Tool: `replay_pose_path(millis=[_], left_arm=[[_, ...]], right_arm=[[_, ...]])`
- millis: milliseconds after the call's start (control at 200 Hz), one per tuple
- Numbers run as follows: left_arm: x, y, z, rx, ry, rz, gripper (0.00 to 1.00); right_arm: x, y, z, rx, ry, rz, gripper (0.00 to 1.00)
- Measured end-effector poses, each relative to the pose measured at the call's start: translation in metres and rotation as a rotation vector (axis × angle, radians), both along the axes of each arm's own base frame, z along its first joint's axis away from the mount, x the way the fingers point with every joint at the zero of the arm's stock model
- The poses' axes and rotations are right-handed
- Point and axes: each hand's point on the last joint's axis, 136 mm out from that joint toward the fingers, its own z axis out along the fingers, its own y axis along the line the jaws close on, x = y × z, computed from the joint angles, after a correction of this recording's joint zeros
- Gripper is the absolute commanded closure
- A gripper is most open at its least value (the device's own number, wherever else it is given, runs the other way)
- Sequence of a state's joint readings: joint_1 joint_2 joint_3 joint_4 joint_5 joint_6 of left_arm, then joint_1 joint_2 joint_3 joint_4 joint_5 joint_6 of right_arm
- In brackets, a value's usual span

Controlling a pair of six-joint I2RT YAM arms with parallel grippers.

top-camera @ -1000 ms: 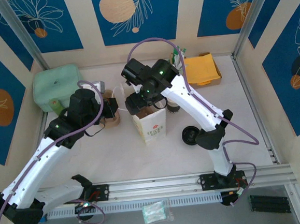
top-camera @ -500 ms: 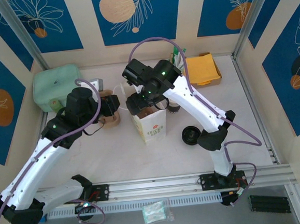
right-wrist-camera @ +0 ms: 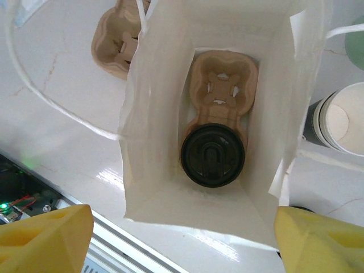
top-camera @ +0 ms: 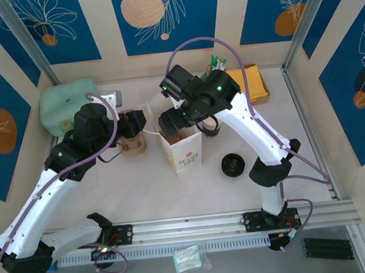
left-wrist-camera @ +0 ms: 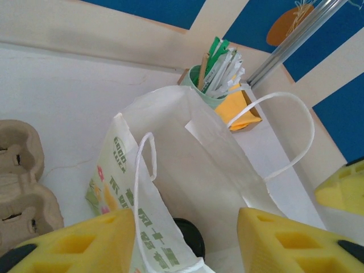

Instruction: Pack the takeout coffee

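We look into a staged robot lab cell: the left arm (top-camera: 44, 188) and right arm (top-camera: 258, 130) bolted to an aluminium rail (top-camera: 196, 226), a white table (top-camera: 142, 190), printed blue-and-cream wall panels (top-camera: 160, 12) boxing it in.

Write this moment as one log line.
black-lidded cup in carrier inside bag | left gripper open beside bag | right gripper open above bag

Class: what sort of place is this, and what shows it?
Likely a robot test booth staged as a takeout-coffee counter: robot arms on a rail, a paper bag holding a cup carrier, stacked paper cups.
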State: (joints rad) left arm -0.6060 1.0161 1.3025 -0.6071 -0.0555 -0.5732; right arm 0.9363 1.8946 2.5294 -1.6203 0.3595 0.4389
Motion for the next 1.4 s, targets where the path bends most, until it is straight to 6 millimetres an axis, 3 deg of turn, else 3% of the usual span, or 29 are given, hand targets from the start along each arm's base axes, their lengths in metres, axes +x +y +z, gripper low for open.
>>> replay_pose_path(millis=[220, 340, 610, 665, 885, 1100, 1401], left_arm=[[-0.001, 0.001, 0.019, -0.012, -0.041, -0.004, 0.38], [0.001, 0.000, 0.027, -0.008, -0.064, -0.009, 0.28], [0.013, -0.007, 0.040, 0.021, -0.102, -0.019, 0.00], [0.017, -0.009, 0.043, 0.031, -0.111, -0.021, 0.01], [0.035, -0.020, 0.050, 0.049, -0.125, -0.023, 0.00], [0.057, -0.036, 0.054, 0.075, -0.124, -0.038, 0.01], [0.078, -0.057, 0.054, 0.094, -0.107, -0.082, 0.00]], right_arm=[[-0.005, -0.015, 0.021, 0.050, -0.031, -0.020, 0.17], [-0.003, -0.027, 0.036, 0.103, -0.053, -0.042, 0.17], [0.021, -0.066, 0.058, 0.268, -0.086, -0.170, 0.19], [0.031, -0.078, 0.057, 0.301, -0.079, -0.217, 0.19], [0.083, -0.136, 0.031, 0.426, -0.012, -0.450, 0.21], [0.129, -0.185, -0.004, 0.515, 0.053, -0.631, 0.29], [0.190, -0.216, -0.051, 0.554, 0.108, -0.758, 0.45]])
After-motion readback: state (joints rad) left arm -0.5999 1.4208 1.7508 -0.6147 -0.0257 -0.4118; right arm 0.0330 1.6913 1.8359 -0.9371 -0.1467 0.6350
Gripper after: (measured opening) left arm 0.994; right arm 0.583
